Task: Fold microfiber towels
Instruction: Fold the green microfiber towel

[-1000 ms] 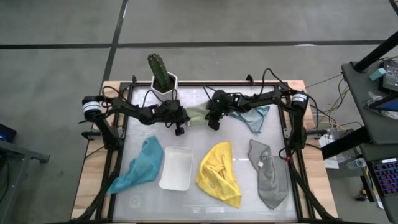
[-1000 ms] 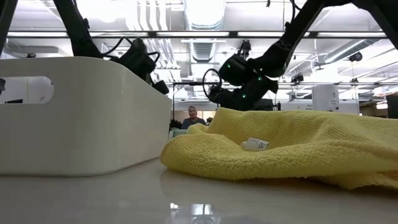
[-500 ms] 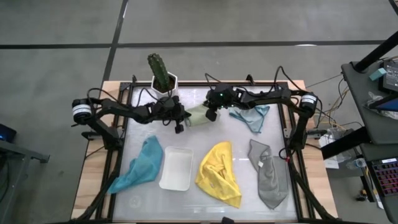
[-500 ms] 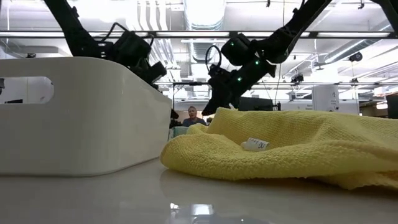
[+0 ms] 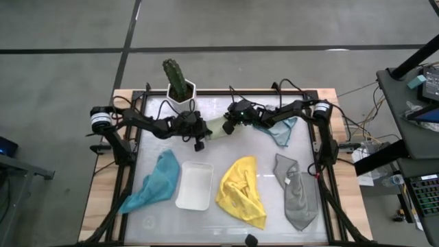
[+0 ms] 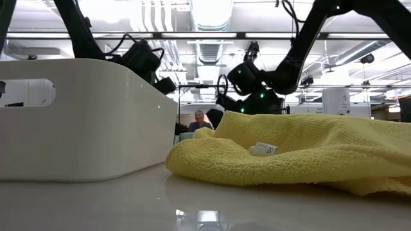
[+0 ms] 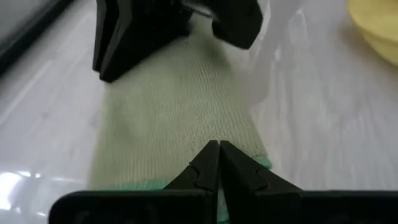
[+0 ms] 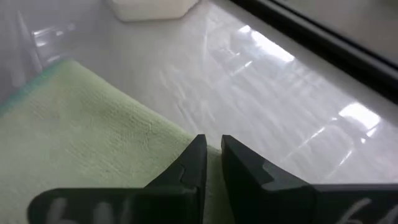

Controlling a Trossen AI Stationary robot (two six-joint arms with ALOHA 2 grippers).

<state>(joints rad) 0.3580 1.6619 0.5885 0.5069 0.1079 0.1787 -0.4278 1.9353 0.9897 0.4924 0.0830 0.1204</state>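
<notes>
Pale green towel (image 5: pixel 217 127) at far middle of surface (image 5: pixel 226 151), stretched between both arms. Left gripper (image 7: pixel 214 163) pinched fully closed on one edge; right gripper (image 8: pixel 210 160) closed to thin gap on opposite edge. Cloth soft, light, limp: will sag and slip unless held at corners or hems. Teal towel (image 5: pixel 156 182), yellow towel (image 5: pixel 241 192), grey towel (image 5: pixel 295 192) lie crumpled nearer. Light blue towel (image 5: pixel 280 129) partly hidden behind right arm; green towel's fold state hard to judge from above.

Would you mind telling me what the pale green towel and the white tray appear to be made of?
Pale green towel: soft knitted microfiber-like cloth, matte, with a fine looped weave showing. White tray: probably moulded plastic, smooth with a slight sheen, rounded corners and a cut-out handle.
</notes>
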